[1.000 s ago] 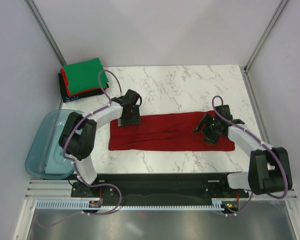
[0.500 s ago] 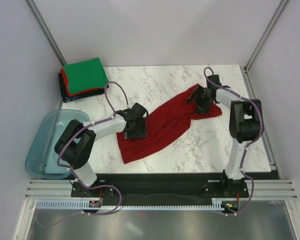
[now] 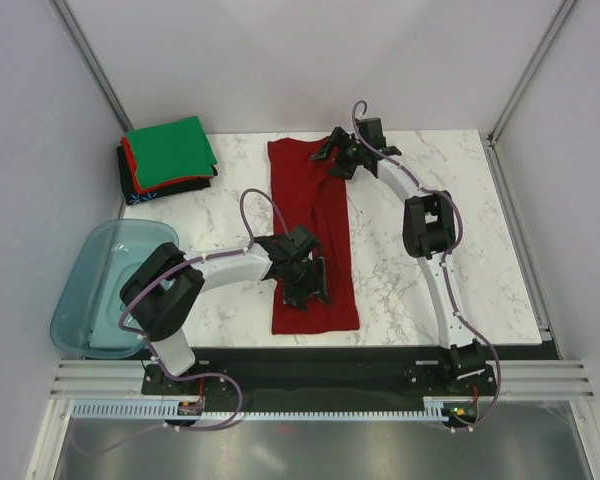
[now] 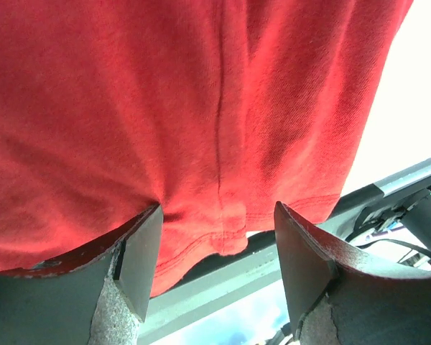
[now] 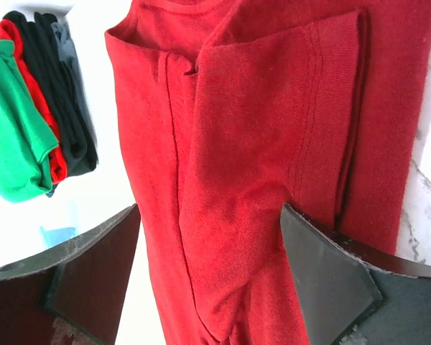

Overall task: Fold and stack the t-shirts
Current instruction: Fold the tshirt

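Note:
A large dark red t-shirt (image 3: 315, 215) lies flat as a long folded strip running from the far edge of the table to the near edge. My left gripper (image 3: 308, 285) is open over its near end, with the hem between the spread fingers in the left wrist view (image 4: 215, 215). My right gripper (image 3: 338, 160) is open over the far end, by the collar and a folded-in sleeve (image 5: 210, 215). A stack of folded t-shirts (image 3: 168, 150), bright green on top with red and black below, sits at the far left and also shows in the right wrist view (image 5: 14, 144).
A translucent teal tub (image 3: 80, 300) hangs over the table's left edge. The white marble table (image 3: 430, 280) ends at a black rail along the near edge (image 3: 320, 355). Grey walls close in the sides and the back.
The red shirt has swung from lying left to right to lying far to near. My right gripper moved to the far middle; my left gripper moved right and nearer.

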`<state>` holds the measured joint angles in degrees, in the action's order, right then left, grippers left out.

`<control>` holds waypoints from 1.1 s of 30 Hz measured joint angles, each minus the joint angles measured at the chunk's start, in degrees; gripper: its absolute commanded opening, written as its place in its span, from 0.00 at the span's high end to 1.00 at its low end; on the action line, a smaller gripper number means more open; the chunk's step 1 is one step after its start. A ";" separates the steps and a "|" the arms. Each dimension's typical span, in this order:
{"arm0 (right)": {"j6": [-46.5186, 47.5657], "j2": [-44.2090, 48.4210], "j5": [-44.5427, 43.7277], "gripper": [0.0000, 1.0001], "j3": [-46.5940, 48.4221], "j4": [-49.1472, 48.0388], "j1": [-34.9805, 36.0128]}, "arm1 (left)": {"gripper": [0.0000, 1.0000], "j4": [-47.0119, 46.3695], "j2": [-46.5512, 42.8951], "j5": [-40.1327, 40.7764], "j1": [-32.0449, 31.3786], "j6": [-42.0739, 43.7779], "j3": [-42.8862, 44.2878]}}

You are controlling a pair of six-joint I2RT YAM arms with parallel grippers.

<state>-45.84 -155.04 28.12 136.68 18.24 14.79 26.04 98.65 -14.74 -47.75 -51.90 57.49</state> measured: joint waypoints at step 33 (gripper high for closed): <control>12.70 79.76 -10.10 0.15 -82.09 0.66 5.60 | 0.25 9.66 -35.87 21.79 0.52 3.93 -15.76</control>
<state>-33.15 -75.29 18.02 54.59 18.90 20.38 35.70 62.78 7.05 -47.22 -47.97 41.74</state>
